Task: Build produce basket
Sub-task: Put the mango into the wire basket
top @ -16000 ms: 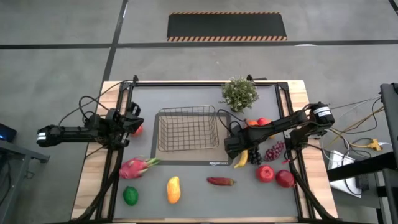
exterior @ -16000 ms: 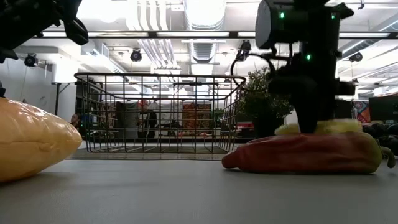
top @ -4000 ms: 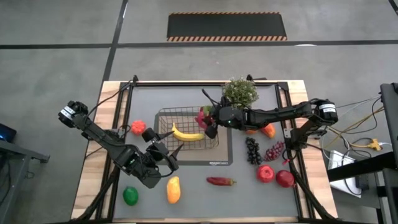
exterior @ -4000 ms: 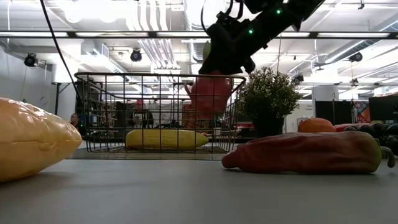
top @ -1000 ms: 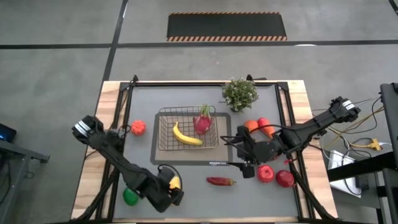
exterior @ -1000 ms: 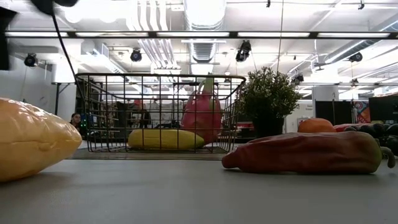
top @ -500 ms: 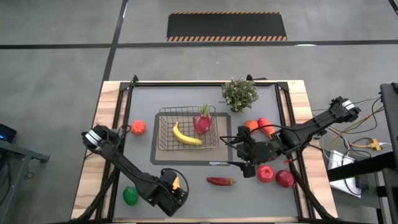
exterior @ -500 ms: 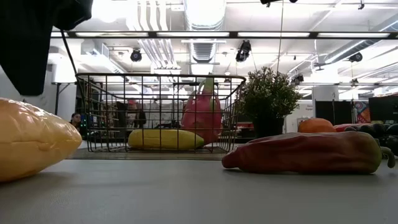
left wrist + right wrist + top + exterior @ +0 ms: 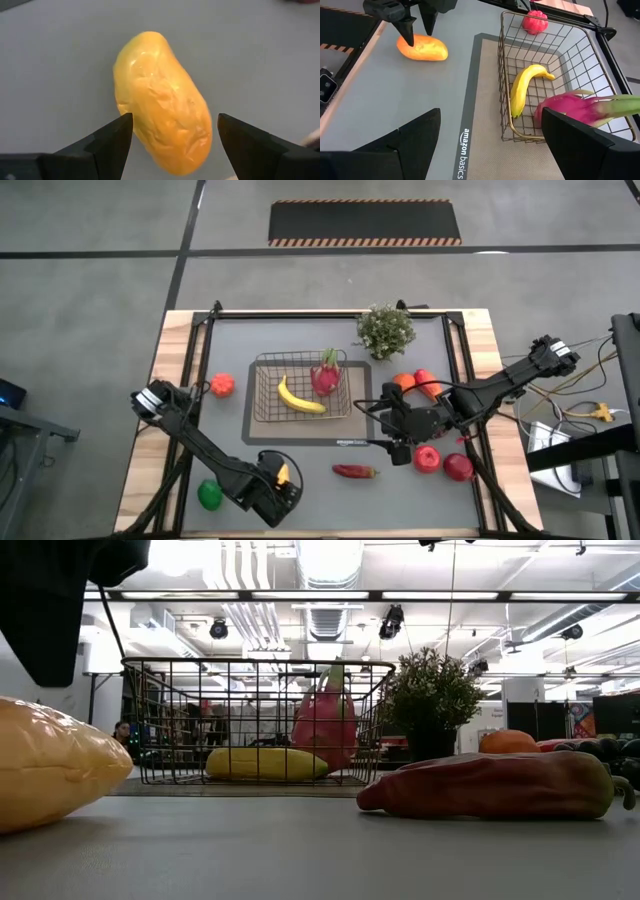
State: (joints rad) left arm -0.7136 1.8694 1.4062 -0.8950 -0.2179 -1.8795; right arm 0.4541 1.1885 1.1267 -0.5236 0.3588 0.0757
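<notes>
An orange mango (image 9: 162, 115) lies on the grey table near its front edge, left of centre (image 9: 283, 473). My left gripper (image 9: 172, 122) points steeply down over the mango, open, with one finger on either side and just above it (image 9: 417, 25). The wire basket (image 9: 262, 385) holds a yellow banana (image 9: 300, 396) and a pink dragon fruit (image 9: 325, 375). Right of the basket, my right gripper (image 9: 490, 145) hangs open above the table (image 9: 388, 445) with nothing between its fingers.
A red pepper (image 9: 355, 471) lies right of the mango and a green lime (image 9: 210, 495) left of it. A red fruit (image 9: 222, 385) sits left of the basket. Two red apples (image 9: 443, 463) and orange fruit (image 9: 405, 380) lie by the right arm. A potted plant (image 9: 385, 330) stands at the back.
My left gripper has sunk toward the mango and tipped more steeply downward, opening. In the low view its dark body has come in from above at the left. The mango has kept its place.
</notes>
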